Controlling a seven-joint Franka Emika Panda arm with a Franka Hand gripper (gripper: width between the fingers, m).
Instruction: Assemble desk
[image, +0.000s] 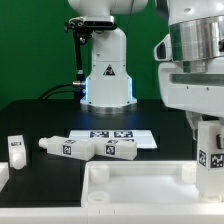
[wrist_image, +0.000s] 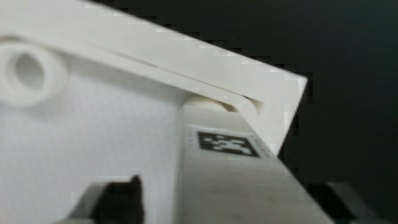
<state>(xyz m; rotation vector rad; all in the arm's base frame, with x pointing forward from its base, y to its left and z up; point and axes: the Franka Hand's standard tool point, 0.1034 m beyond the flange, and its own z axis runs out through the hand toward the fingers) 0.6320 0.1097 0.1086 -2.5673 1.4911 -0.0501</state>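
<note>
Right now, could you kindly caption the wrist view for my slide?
The hand is letting go of a tagged white leg with its tip meeting a corner of the tabletop panel.

No words, brand names or numbers can be read anywhere; the only markings are coded tags and 1 sign. The upright leg (image: 208, 152) directly under the gripper (wrist_image: 222, 205) carries 2 black-and-white square tags (wrist_image: 226, 143), the pattern of one blurred in the wrist view. Off toward the exterior view's left, the nearer lying leg (image: 118, 148) and the farther lying leg (image: 62, 147) each carry 2 such tags. The small leg (image: 15, 150) farthest from the gripper has a dark mark too small to tell. Behind the lying legs, the marker board (image: 148, 135) shows 2 square tags side by side. Well beyond the gripper, the white robot base (image: 108, 85) bears a triangular warning sign (image: 109, 72), its symbol unreadable.
</note>
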